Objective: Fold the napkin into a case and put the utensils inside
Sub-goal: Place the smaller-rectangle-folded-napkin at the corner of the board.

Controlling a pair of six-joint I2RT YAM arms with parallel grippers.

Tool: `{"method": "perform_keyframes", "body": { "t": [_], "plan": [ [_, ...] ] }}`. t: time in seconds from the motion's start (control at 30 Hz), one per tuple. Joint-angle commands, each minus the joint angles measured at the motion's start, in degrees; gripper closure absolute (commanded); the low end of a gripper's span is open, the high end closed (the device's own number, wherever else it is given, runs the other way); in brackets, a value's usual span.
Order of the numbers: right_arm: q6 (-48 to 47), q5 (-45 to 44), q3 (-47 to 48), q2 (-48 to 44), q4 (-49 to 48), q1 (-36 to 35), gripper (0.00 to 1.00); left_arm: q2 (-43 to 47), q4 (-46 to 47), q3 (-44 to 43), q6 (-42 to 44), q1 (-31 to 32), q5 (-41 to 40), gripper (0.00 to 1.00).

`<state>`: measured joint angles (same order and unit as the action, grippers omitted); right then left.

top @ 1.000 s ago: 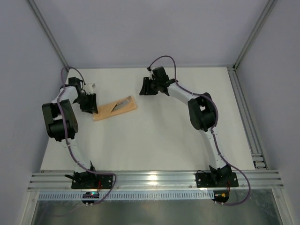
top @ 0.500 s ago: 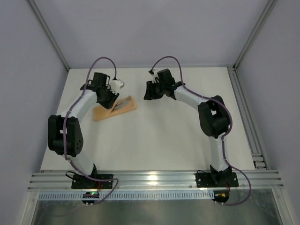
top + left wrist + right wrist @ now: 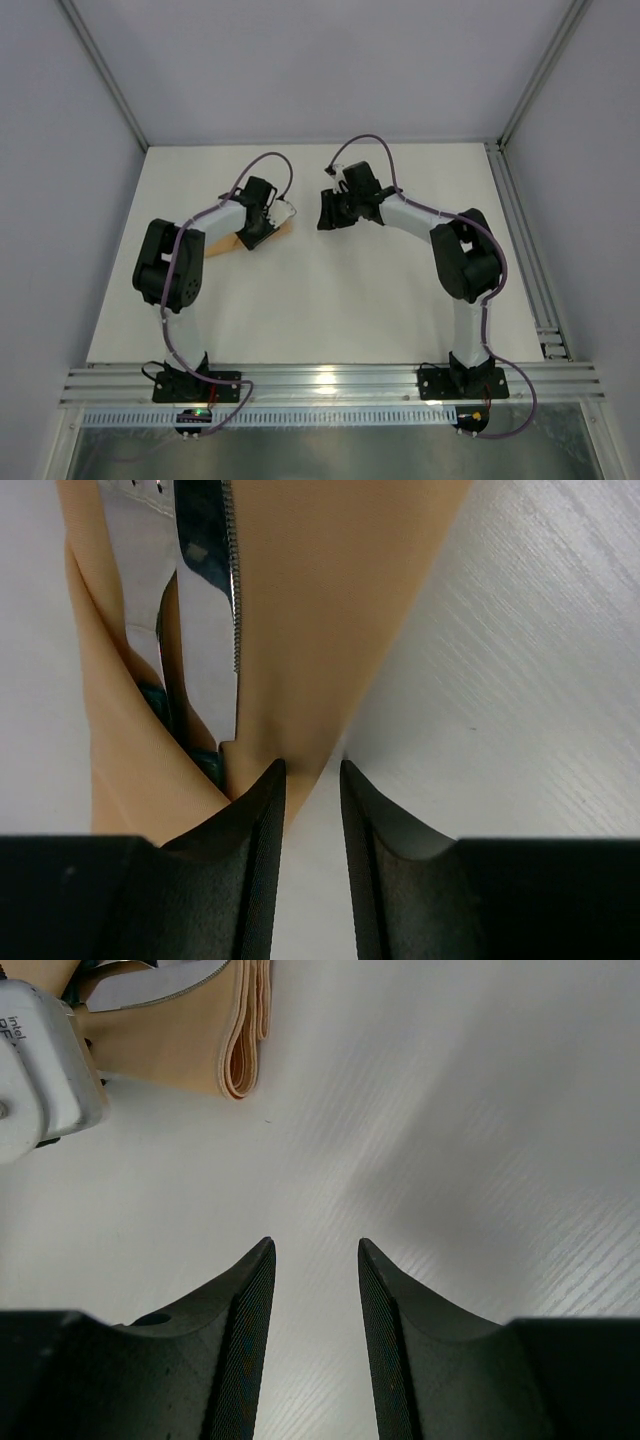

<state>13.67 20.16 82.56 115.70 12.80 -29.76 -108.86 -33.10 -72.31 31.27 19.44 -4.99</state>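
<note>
On the far left-centre of the white tabletop (image 3: 350, 300), showed a peach-orange, faintly glossy cloth napkin (image 3: 330, 600) folded down into a narrow flat case (image 3: 220, 244), lying slantwise and mostly covered from above by the left arm (image 3: 215, 213). Showed, up close, a slim serrated silver knife blade (image 3: 215, 630) and beside it a second silver piece (image 3: 140, 570), probably the fork's head, both poking out of the case's open side, with dark green handles (image 3: 155, 698) tucked under the flap. Placed the left gripper (image 3: 312, 770) right at the case's long edge, black fingers narrowly parted, with cloth edge and bare table visible between them; gave no sign of a firm pinch. Left the right gripper (image 3: 315, 1245) unclenched and empty above bare table, near the case's layered end. Looked close to finished: fold made, utensils inside. Seemed to leave only tidying the flap, if anything, and drawing both arms away.
</note>
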Motion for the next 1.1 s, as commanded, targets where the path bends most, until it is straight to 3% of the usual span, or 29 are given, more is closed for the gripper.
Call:
{"method": "perform_keyframes", "body": {
  "t": [0.0, 0.17, 0.5, 0.67, 0.9, 1.07],
  "plan": [
    [-0.8, -1.2, -0.6, -4.2, -2.3, 0.7, 0.57, -1.2, 0.4, -1.3, 0.6, 0.2, 0.4, 0.7],
    [-0.5, -0.7, 0.1, -3.7, -2.3, 1.1, 0.57, -2.8, 2.2, -1.6, 0.9, 0.2, -3.6, 0.71],
    [-2.0, -2.3, -0.5, -5.1, -1.2, 1.2, 0.57, -8.7, 6.6, -7.1, -0.9, -1.2, -6.4, 0.9],
    [-3.0, -3.3, -1.7, -6.5, -0.9, 1.7, 0.57, -12.7, 8.3, -11.4, -0.2, -5.2, -7.7, 0.97],
    [-4.2, -4.3, -3.5, -8.4, -0.2, 2.6, 0.57, -19.5, 9.0, -19.4, 3.4, -12.8, -10.6, 0.99],
    [-4.5, -4.7, -4.2, -9.1, 0.5, 3.1, 0.57, -24.9, 5.6, -30.0, 3.9, -17.9, -10.2, 0.99]
  ]
}}
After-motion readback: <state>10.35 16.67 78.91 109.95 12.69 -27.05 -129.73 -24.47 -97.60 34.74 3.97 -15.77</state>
